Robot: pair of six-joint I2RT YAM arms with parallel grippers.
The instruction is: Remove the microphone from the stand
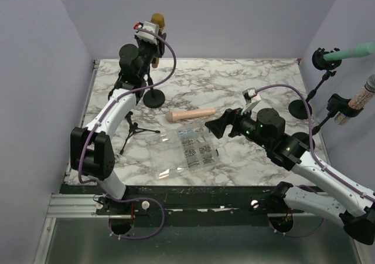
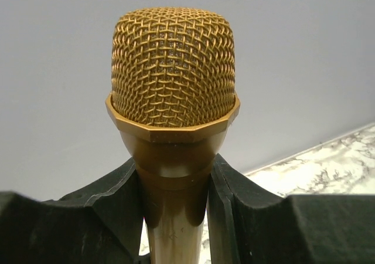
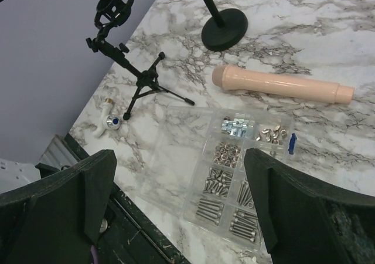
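A gold microphone (image 1: 157, 22) with a mesh head is held upright over a black stand with a round base (image 1: 154, 98) at the back left. My left gripper (image 1: 152, 34) is shut on its handle just below the head. In the left wrist view the microphone (image 2: 173, 82) fills the middle, with my left gripper (image 2: 174, 185) clamped on the neck and both fingers (image 2: 117, 205) touching it. The stand's clip is hidden. My right gripper (image 1: 220, 125) is open and empty over the table's middle; in the right wrist view it (image 3: 179, 185) hovers above a screw box.
A pink microphone (image 1: 190, 115) lies on the marble table (image 1: 246, 79). A clear box of screws (image 1: 193, 148) lies near the front. An empty black tripod stand (image 1: 133, 130) is at the left. Two more stands at the right edge hold a green microphone (image 1: 351, 53) and a glittery one (image 1: 358, 101).
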